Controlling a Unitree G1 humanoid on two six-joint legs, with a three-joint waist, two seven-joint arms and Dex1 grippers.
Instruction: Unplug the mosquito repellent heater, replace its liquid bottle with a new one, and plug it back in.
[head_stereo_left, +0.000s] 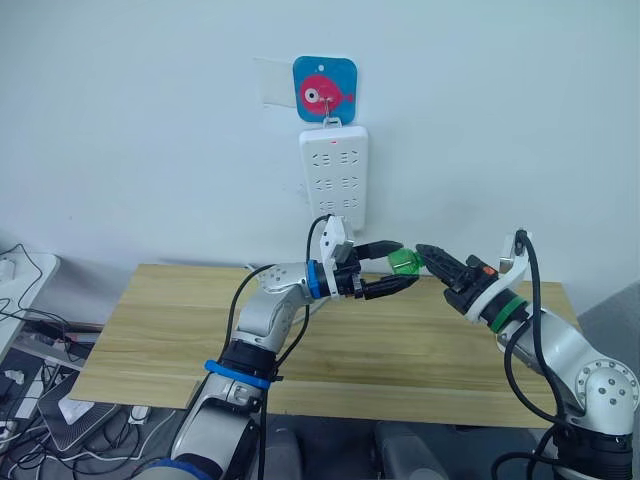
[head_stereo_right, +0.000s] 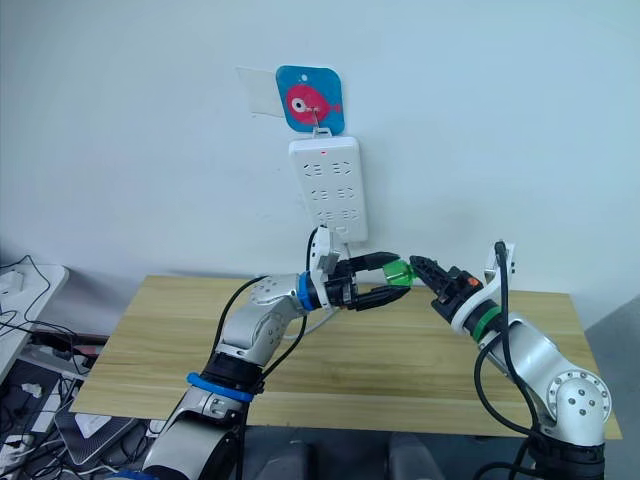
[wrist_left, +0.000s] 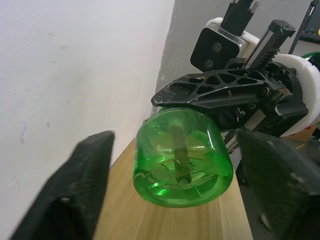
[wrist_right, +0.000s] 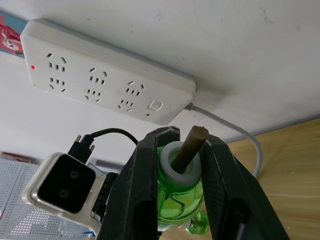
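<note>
A green liquid bottle (head_stereo_left: 405, 262) hangs in the air above the wooden table (head_stereo_left: 190, 345), in front of the wall. My right gripper (head_stereo_left: 430, 256) is shut on its neck; the right wrist view shows both fingers (wrist_right: 145, 175) clamped beside the white collar and brown wick (wrist_right: 192, 145). My left gripper (head_stereo_left: 398, 265) is open, one finger (wrist_left: 75, 185) on each side of the bottle's round base (wrist_left: 182, 160), not touching it. The mosquito repellent heater is out of view.
A long white power strip (head_stereo_left: 334, 175) hangs on the wall from a blue fish hook (head_stereo_left: 324, 90), its sockets free and its cable (wrist_right: 240, 132) running down toward the table. Cables and clutter (head_stereo_left: 25, 330) lie off the table's left end.
</note>
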